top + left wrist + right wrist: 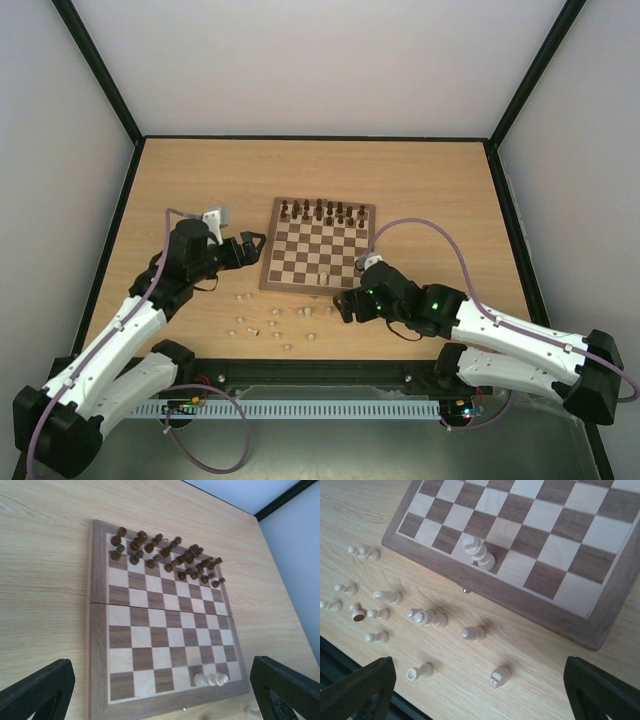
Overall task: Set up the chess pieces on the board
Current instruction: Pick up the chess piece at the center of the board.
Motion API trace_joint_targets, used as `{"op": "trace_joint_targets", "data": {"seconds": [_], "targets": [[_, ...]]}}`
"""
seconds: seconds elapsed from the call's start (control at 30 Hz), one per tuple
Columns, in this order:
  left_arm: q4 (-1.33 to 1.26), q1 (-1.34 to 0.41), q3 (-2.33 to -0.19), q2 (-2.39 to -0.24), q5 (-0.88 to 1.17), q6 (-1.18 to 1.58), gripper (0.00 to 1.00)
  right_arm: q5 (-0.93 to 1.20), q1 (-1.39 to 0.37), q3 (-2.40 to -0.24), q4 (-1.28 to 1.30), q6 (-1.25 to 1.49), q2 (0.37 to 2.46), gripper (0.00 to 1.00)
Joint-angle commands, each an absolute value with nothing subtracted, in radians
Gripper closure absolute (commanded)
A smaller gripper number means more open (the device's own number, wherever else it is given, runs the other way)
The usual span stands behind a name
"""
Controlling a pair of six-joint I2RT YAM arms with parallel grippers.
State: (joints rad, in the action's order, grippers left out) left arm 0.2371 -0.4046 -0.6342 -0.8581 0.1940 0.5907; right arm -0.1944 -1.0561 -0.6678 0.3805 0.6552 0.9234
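Beige wood is the trouble. The loose chess pieces (427,617) nearly all stand upright on the table (545,670) just off the near edge of the board (600,630). Several touch or nearly touch, so I judge that a pinch on one could knock its neighbour away or lift two at once. They are tiny and rounded, and likely to slip or topple when set down.

The right gripper (479,694) hangs over them with its jaws spread and nothing between them. On the board's nearest row a single pale piece stands, and setting another beside it may tip it. The left gripper (161,690), by the board's left edge, is likewise released and empty.

Counts:
- Pale pieces off the board: roughly thirteen, though the clusters make that uncertain.
- Pale pieces on the board: one, as best I can tell.
- Dark brown pieces (165,552) in the two farthest rows: about sixteen.
- One board and two grippers.
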Motion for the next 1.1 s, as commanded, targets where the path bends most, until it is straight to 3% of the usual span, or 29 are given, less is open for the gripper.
{"op": "trace_joint_targets", "data": {"seconds": [0.0,0.13,0.23,0.53,0.93,1.07], "targets": [[0.311,-0.438,-0.603,-0.787,0.231,0.624,0.01,-0.124,-1.062,-0.646,0.363,0.64,0.931,0.13],[0.355,-0.449,-0.588,-0.705,0.195,0.637,0.01,-0.126,-1.062,-0.676,0.394,0.612,0.995,0.28],[0.364,-0.459,-0.591,-0.657,0.177,0.655,0.01,-0.12,-1.063,-0.693,0.421,0.622,1.021,0.33],[0.317,-0.46,-0.564,-0.634,0.192,0.691,0.01,-0.222,-1.137,-0.849,0.544,0.677,1.16,0.34],[0.3,-0.457,-0.515,-0.629,0.195,0.656,0.01,-0.249,-1.225,-1.137,0.668,0.748,1.55,0.35],[0.282,-0.457,-0.509,-0.64,0.208,0.646,0.01,-0.245,-1.226,-1.185,0.672,0.758,1.628,0.42]]}}
